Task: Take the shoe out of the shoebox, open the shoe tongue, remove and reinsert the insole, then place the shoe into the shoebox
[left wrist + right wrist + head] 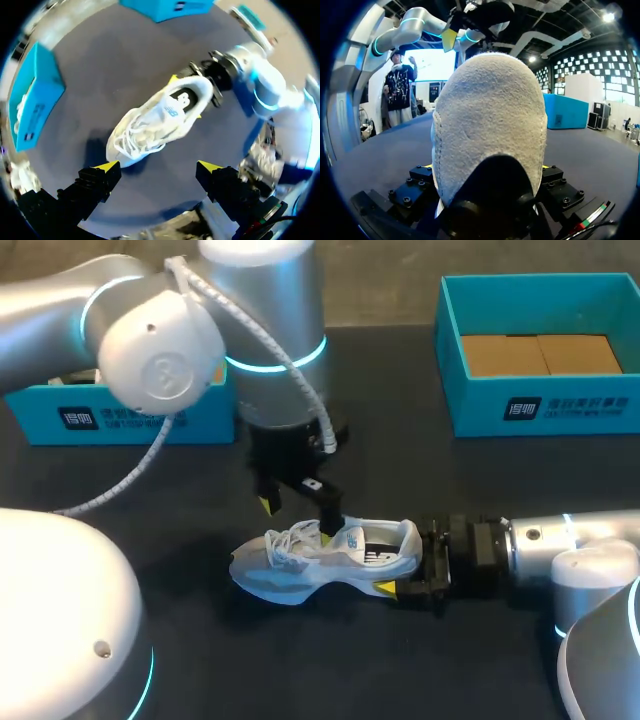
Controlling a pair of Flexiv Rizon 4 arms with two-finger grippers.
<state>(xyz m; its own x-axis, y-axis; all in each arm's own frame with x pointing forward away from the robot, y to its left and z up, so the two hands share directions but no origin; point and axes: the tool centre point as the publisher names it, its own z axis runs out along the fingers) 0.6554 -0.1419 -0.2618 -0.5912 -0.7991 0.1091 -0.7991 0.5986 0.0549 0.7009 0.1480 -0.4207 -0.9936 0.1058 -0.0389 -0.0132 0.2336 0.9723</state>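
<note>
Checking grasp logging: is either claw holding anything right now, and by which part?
The right claw holds the white shoe by its heel, one finger on each side. The left claw is open above the shoe, holding nothing.

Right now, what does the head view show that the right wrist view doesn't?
Head view only: the shoe's laces and toe, and the cardboard inside the open shoebox. Right wrist view only: the heel's fuzzy back, close up, held in the right claw. Both: the shoe on the table, with the left claw above it.
</note>
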